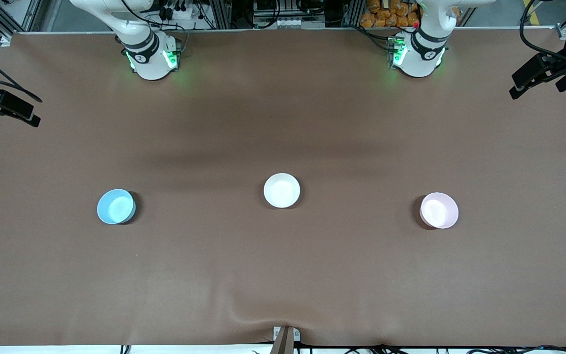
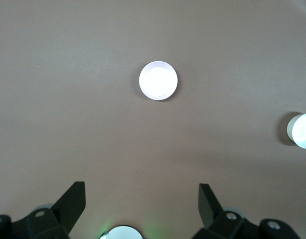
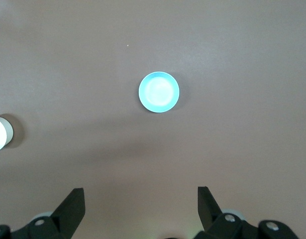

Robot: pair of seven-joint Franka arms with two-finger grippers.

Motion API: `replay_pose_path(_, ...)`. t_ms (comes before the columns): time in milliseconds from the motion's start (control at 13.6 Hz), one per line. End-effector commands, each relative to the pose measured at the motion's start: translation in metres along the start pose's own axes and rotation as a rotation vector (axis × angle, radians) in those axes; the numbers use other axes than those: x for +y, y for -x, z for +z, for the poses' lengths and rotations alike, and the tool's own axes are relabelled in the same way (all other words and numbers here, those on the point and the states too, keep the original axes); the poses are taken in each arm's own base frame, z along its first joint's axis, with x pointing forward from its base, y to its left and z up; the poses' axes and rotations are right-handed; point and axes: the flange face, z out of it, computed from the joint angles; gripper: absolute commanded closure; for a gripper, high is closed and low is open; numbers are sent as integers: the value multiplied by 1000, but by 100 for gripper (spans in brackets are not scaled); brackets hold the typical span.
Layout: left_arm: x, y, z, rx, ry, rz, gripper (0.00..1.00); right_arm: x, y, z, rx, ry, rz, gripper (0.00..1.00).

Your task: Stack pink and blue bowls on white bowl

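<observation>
Three bowls in row mid-table, well apart: blue bowl [image 1: 116, 206] toward right arm's end, white bowl [image 1: 282, 190] centre, pink bowl [image 1: 439, 210] toward left arm's end. Left gripper [image 2: 142, 201] high over table, fingers wide apart, empty. Right gripper [image 3: 141, 205] likewise, wide open, empty.

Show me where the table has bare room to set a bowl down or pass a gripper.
Bare cloth lies between the blue bowl and white bowl, and between the white bowl and pink bowl. The wide strips nearer the front camera than the bowls and between bowls and arm bases are bare too. Nowhere is crowded.
</observation>
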Motion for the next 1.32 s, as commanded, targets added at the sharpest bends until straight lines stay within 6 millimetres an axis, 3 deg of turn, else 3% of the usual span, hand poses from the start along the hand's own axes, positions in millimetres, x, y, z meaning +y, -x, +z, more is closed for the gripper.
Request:
replay_pose_path(0, 5, 2, 1, -6, -25, 33, 0, 2, 0, -5, 8, -6, -11, 0)
replay_pose_path(808, 9, -9, 17, -33, -28, 122, 0, 1, 0, -4, 5, -6, -12, 0)
replay_pose_path(1249, 9, -19, 37, -66, -32, 119, 0, 2, 0, -4, 3, -6, -11, 0)
